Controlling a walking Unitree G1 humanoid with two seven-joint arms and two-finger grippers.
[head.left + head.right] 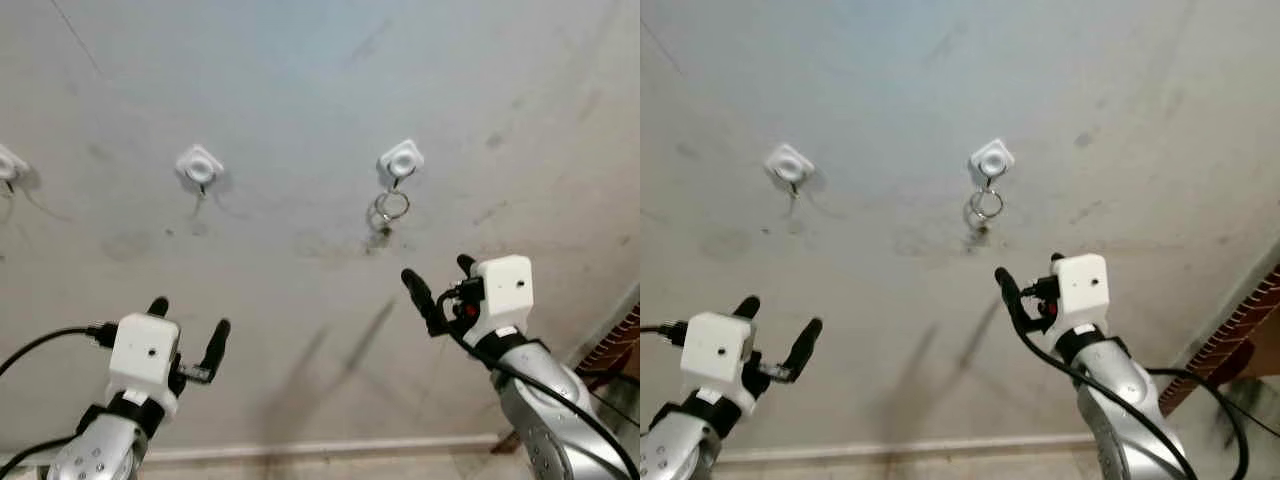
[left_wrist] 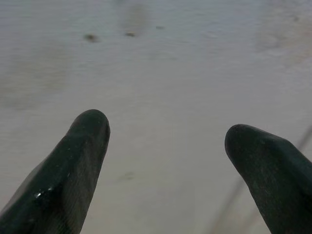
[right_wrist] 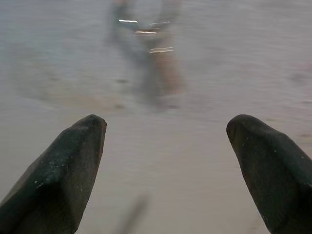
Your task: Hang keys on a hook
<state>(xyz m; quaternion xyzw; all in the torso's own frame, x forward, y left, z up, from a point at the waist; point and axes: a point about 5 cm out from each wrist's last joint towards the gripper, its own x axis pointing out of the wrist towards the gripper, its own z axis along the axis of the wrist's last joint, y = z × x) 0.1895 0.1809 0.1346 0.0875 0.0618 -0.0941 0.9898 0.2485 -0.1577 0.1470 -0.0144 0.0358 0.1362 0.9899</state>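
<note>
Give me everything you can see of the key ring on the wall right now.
The key ring hangs from the white wall hook that sits above the right gripper. It looks like thin silver metal loops, overlapping, with a small darker piece dangling below them, too small to tell whether it is a key. It hangs flat against the pale, scuffed wall, touching only the hook's metal prong. Nothing grips it: the right gripper is below it with jaws open, apart from it. In the right wrist view it is a blurred glint.
</note>
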